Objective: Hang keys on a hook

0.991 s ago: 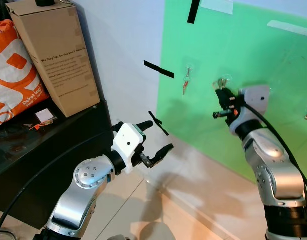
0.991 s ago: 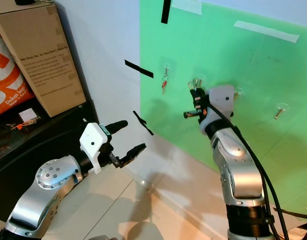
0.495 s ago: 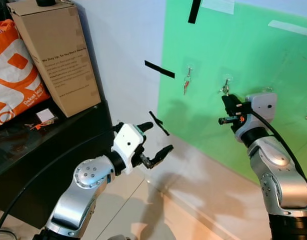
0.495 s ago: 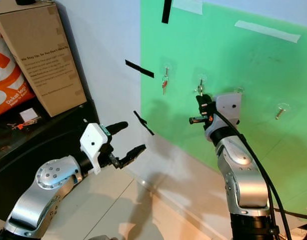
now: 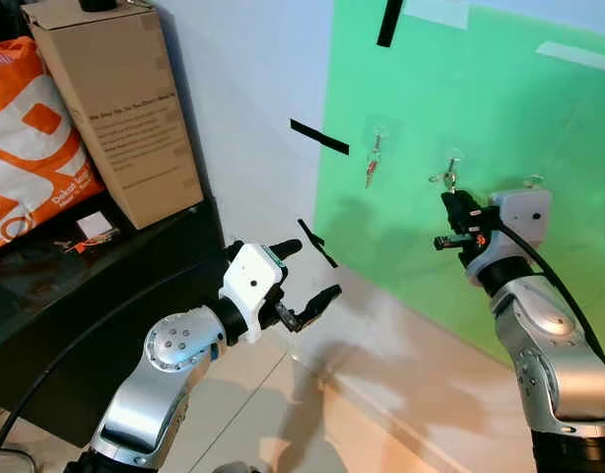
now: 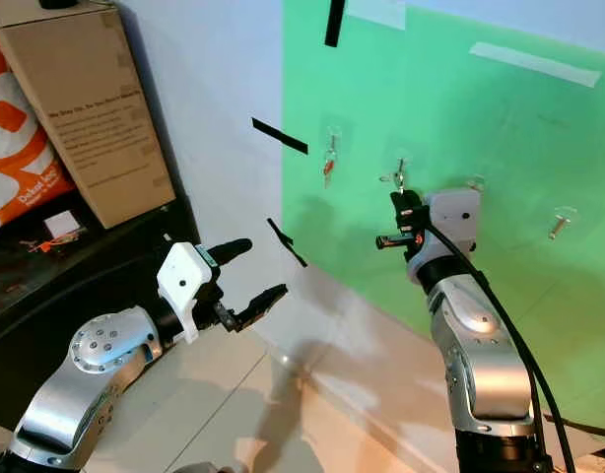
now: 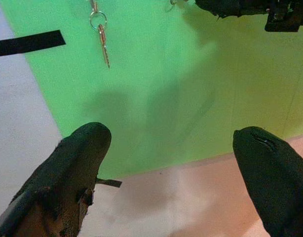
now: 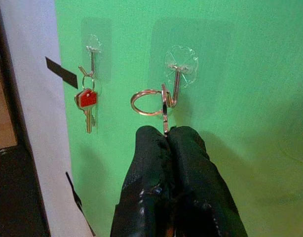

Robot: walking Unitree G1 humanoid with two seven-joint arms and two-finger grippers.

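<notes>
In the left eye view the right pincer [image 5: 458,225] is raised to the green board [image 5: 500,118], just below a clear hook [image 5: 452,158] where the keys [image 5: 446,177] hang; a second key with a red tag [image 5: 371,169] hangs on a hook to the left. The left pincer [image 5: 307,281] waits low, its fingers apart, holding nothing. In the right wrist view the right pincer's fingers are pressed together on the key blade [image 8: 165,121], with the ring [image 8: 146,102] looped over the hook. If the arm draws away while clamped, I judge it may drag the ring off or pull the hook from the board
</notes>
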